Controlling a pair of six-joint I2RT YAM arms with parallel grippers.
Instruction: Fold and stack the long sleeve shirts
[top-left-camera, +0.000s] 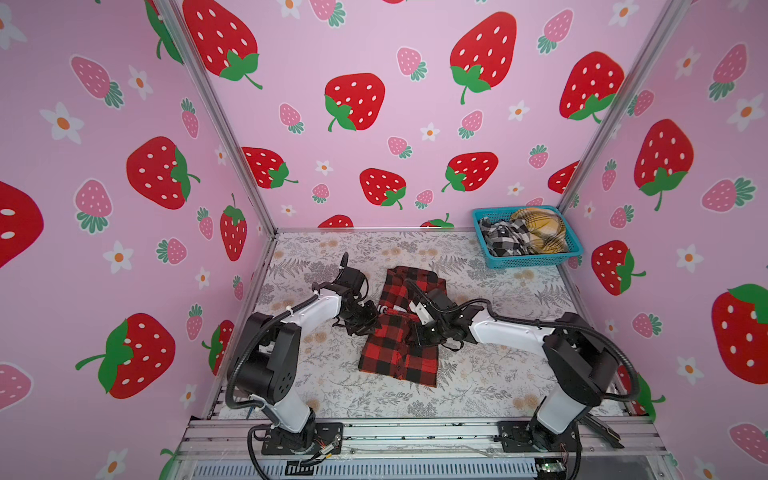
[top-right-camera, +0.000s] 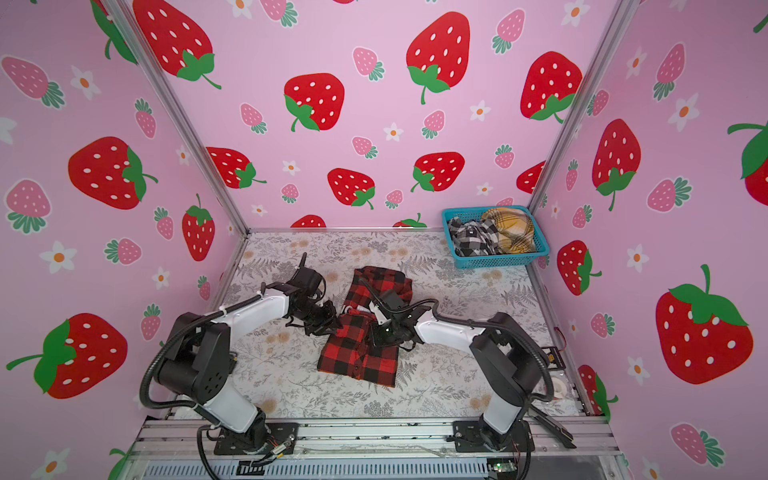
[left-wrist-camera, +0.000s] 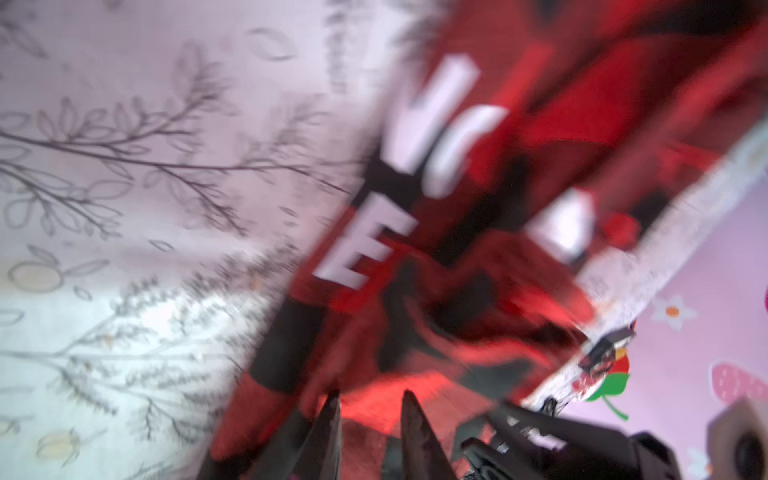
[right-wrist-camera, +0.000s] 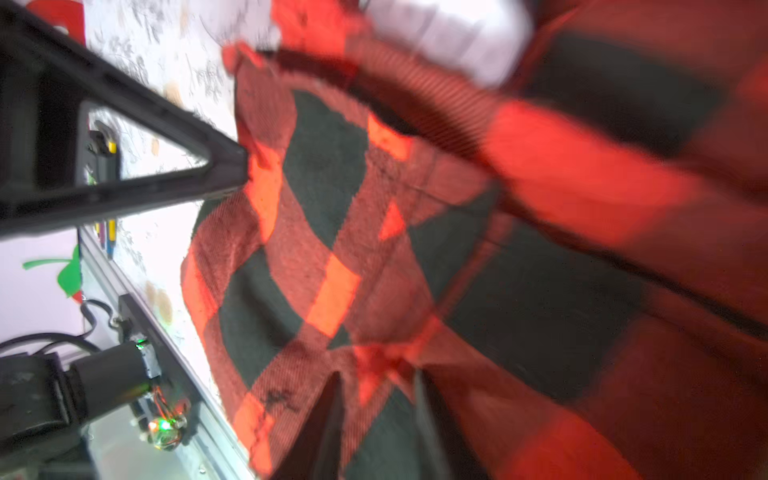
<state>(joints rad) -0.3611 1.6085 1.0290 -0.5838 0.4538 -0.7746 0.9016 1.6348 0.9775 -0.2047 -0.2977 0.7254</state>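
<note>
The red-and-black check shirt (top-left-camera: 399, 347) lies in the middle of the flower-print table (top-left-camera: 332, 386), partly folded, its near half flat and its far half bunched and rumpled toward the back wall; both top views show it so (top-right-camera: 357, 353). My left gripper (top-left-camera: 372, 318) is at the shirt's left edge, about halfway along its length, and my right gripper (top-left-camera: 415, 332) is over its right side at the same height, so the two face each other across the cloth. In my left wrist view, which is blurred, the left gripper (left-wrist-camera: 368, 399) has its two dark fingers (left-wrist-camera: 332, 419) parted, with red cloth showing in the gap beyond the tips and white block letters (left-wrist-camera: 361, 249) on a black band further off. In my right wrist view the right gripper (right-wrist-camera: 376, 382) is likewise parted, its fingers (right-wrist-camera: 328, 411) apart over the check fabric; I see nothing clamped between either pair. At the back right corner stands a blue basket (top-left-camera: 528, 262) with a black-and-white plaid shirt (top-left-camera: 503, 239) and a yellow plaid shirt (top-left-camera: 540, 232) crumpled in it, well apart from the shirt under my grippers
</note>
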